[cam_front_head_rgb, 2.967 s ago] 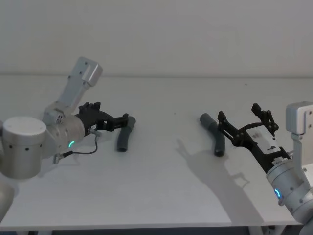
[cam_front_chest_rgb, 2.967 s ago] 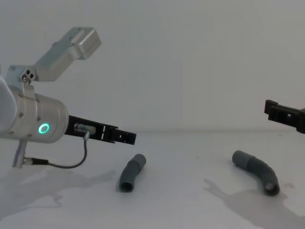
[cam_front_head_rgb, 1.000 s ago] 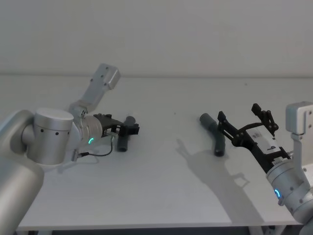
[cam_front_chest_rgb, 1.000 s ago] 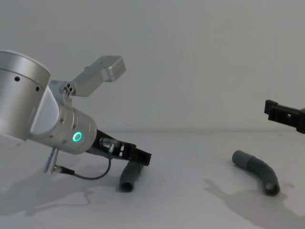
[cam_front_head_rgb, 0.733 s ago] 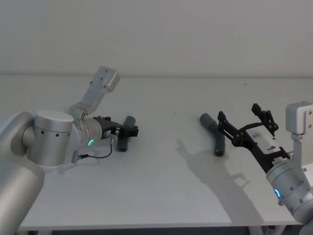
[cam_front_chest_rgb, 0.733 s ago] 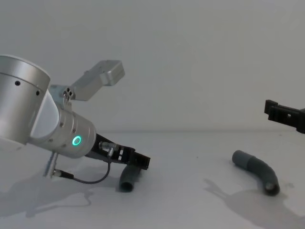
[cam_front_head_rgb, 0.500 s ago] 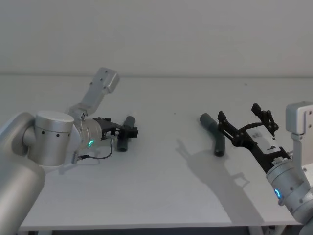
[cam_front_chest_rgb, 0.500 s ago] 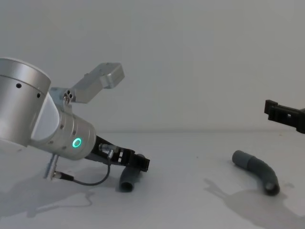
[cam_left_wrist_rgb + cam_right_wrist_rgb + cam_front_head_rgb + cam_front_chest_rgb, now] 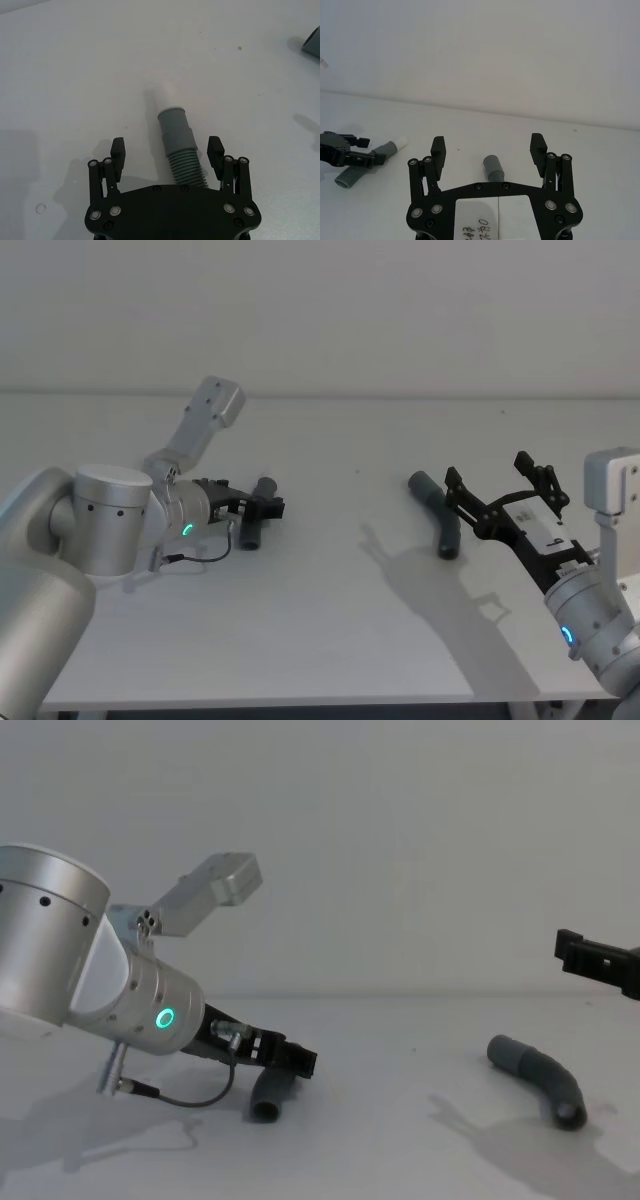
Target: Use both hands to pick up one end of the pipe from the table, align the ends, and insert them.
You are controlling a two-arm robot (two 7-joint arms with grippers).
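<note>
Two dark-grey bent pipe pieces lie on the white table (image 9: 320,630). The left piece (image 9: 255,515) is ribbed in the middle, and its end is a smooth collar (image 9: 174,127) with a white stub (image 9: 167,95). My left gripper (image 9: 262,508) is low over it, open, its fingers (image 9: 118,150) on either side of the ribbed part (image 9: 186,167) without touching. The right piece (image 9: 438,512) lies free. My right gripper (image 9: 487,470) hovers open above and just right of it, with the collar end (image 9: 492,167) in sight between its fingers (image 9: 538,145).
A pale grey wall rises behind the table's far edge. Between the two pieces the table is bare. The left arm's grey cable (image 9: 190,1092) loops just over the surface beside the left piece (image 9: 268,1098).
My left gripper has shifted very slightly to the right over the left piece during the last second. The right gripper and both pieces have stayed put.
</note>
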